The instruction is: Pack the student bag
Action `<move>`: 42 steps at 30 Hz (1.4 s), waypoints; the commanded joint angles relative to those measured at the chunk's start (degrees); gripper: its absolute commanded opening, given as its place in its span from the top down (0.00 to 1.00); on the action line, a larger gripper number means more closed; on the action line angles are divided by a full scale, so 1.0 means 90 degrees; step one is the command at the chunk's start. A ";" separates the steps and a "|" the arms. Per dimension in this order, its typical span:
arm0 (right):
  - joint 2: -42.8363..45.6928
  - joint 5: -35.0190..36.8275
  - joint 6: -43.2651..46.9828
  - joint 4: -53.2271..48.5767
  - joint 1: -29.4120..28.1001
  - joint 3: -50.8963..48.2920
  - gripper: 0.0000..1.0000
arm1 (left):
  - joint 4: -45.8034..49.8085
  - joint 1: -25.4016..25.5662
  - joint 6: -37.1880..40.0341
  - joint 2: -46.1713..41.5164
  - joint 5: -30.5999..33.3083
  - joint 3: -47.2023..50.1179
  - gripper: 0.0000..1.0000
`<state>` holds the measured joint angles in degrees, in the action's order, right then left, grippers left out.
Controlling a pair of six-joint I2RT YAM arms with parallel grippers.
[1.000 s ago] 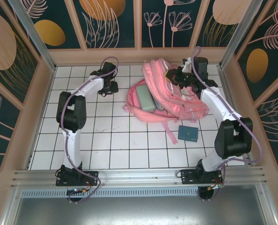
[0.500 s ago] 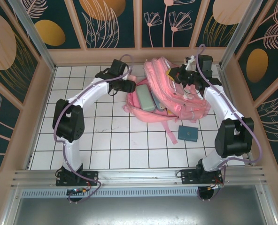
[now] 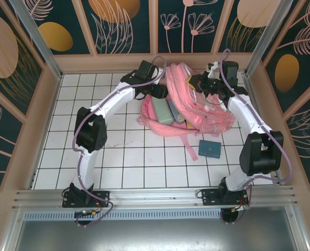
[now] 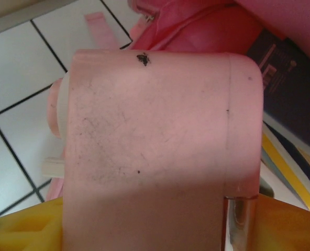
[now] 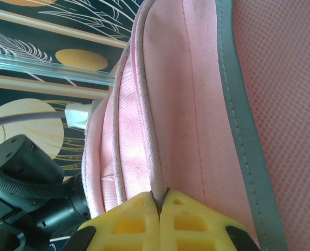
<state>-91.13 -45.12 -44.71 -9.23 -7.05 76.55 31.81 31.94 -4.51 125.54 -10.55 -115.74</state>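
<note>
Pink student bag, upper centre, was pinched at its rim by the closed right tool. A container gripped by the left tool had been brought to its mouth, judged ready for insertion.

Bag: pink, lying on the white tiled table.
Grey case: in bag's opening.
Left gripper: at bag's far-left edge.
Right gripper: at bag's far edge.
Teal case: on table, beside bag.
</note>
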 commanded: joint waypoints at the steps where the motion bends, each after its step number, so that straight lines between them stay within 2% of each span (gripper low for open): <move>1: 0.0125 -0.0590 -0.0169 0.0586 0.0002 0.0356 1.00 | -0.0126 0.0121 0.0088 0.0456 -0.0224 -0.0644 0.53; 7: 0.0182 -0.0631 -0.0161 0.0577 -0.0010 0.0254 1.00 | -0.0389 0.0185 -0.0064 0.1052 -0.0504 -0.1297 0.52; 16: 0.0139 -0.0719 -0.0177 0.0608 -0.0068 0.0268 1.00 | -0.1292 0.0184 -0.0583 0.1503 -0.0755 -0.1270 0.49; 22: 0.0159 -0.0738 -0.0169 0.0588 -0.0097 0.0207 1.00 | -0.1809 0.0190 -0.0866 0.1729 -0.0677 -0.1209 0.49; 25: 0.0175 -0.0727 -0.0168 0.0585 -0.0107 0.0150 1.00 | -0.1810 0.0185 -0.0924 0.1844 -0.0529 -0.1293 0.43; 28: 0.0191 -0.0699 -0.0156 0.0570 -0.0109 0.0120 1.00 | -0.1702 0.0191 -0.0885 0.1839 -0.0354 -0.1307 0.25; 31: 0.0185 -0.0689 -0.0158 0.0585 -0.0106 0.0098 1.00 | -0.1708 0.0187 -0.0836 0.1712 -0.0312 -0.1223 0.23; 34: 0.0159 -0.0699 -0.0169 0.0596 -0.0109 0.0124 1.00 | -0.1731 0.0187 -0.0812 0.1586 -0.0215 -0.1149 0.15; 38: 0.0143 -0.0685 -0.0140 0.0571 -0.0096 0.0163 1.00 | -0.1703 0.0187 -0.0807 0.1415 -0.0214 -0.1049 0.14; 42: 0.0131 -0.0663 -0.0073 0.0481 -0.0073 0.0197 1.00 | -0.1613 0.0184 -0.0874 0.1105 -0.0088 -0.0955 0.08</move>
<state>-91.13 -46.17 -45.36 -8.97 -6.85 76.47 18.65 33.34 -11.86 140.70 -12.93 -124.95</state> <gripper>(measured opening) 0.061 0.911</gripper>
